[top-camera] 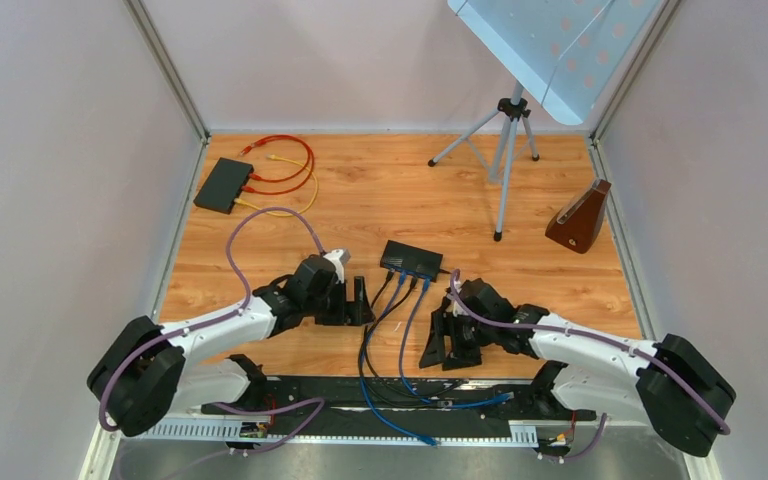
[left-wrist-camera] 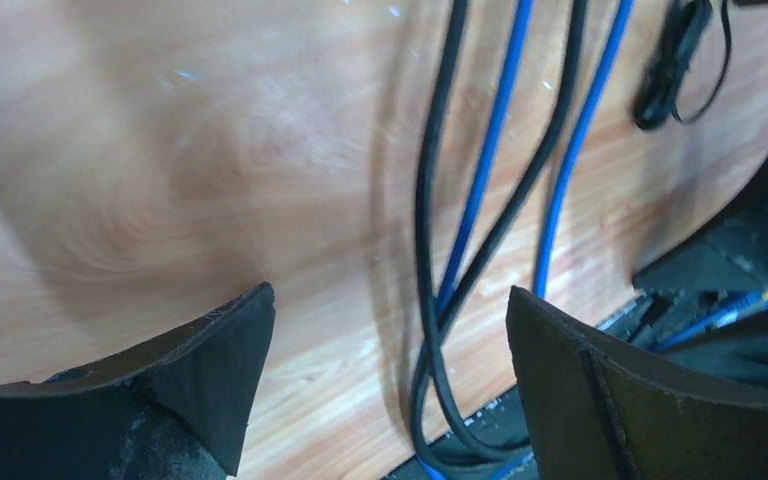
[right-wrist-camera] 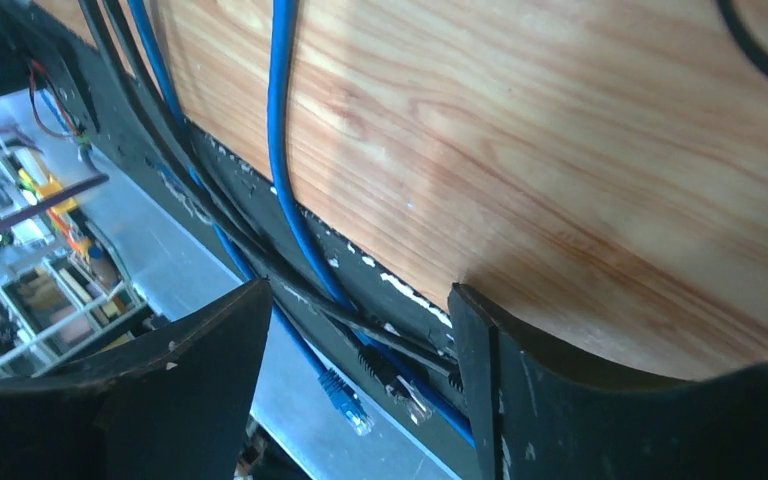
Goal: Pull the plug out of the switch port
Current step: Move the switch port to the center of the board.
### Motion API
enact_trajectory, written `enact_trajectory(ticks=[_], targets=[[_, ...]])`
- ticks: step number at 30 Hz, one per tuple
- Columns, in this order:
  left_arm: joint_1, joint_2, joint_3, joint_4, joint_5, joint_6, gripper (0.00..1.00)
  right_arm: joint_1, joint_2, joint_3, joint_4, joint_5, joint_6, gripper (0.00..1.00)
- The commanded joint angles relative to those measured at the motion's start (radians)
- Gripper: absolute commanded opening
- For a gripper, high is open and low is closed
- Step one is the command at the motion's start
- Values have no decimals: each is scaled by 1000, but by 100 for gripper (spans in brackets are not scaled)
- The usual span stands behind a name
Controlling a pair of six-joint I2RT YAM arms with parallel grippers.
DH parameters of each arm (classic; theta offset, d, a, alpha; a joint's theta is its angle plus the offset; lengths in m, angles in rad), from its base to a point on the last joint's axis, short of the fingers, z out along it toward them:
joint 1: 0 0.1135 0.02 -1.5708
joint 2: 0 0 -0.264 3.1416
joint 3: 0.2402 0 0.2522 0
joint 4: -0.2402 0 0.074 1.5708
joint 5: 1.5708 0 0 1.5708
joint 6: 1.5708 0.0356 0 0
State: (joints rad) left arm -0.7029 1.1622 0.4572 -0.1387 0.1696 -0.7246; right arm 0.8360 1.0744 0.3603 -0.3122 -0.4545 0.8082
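The black switch point(top-camera: 412, 260) lies mid-table with black and blue cables point(top-camera: 400, 300) plugged into its near face; the plugs point(top-camera: 407, 277) look seated there. My left gripper point(top-camera: 361, 301) stands open just left of those cables, near the switch's front. In the left wrist view, the left gripper point(left-wrist-camera: 390, 325) has the cables point(left-wrist-camera: 480, 200) running over the wood between its fingers, untouched. My right gripper point(top-camera: 442, 345) is open, right of the cables and nearer the table's front. In the right wrist view, the right gripper point(right-wrist-camera: 358, 320) holds nothing; loose plug ends point(right-wrist-camera: 412, 396) hang past the edge.
A second black box point(top-camera: 224, 185) with red and yellow cables sits at the back left. A tripod point(top-camera: 505, 150) stands at the back right, with a brown wedge-shaped object point(top-camera: 580, 218) beside it. A black strip point(top-camera: 390, 392) runs along the near edge.
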Motion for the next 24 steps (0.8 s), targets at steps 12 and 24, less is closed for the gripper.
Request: enact_trajectory(ticks=[12, 24], targets=[[-259, 218, 103, 93, 181, -157, 73, -157, -83, 85, -152, 353, 101, 72], [-330, 198, 155, -74, 16, -222, 87, -393, -141, 186, -194, 363, -42, 71]])
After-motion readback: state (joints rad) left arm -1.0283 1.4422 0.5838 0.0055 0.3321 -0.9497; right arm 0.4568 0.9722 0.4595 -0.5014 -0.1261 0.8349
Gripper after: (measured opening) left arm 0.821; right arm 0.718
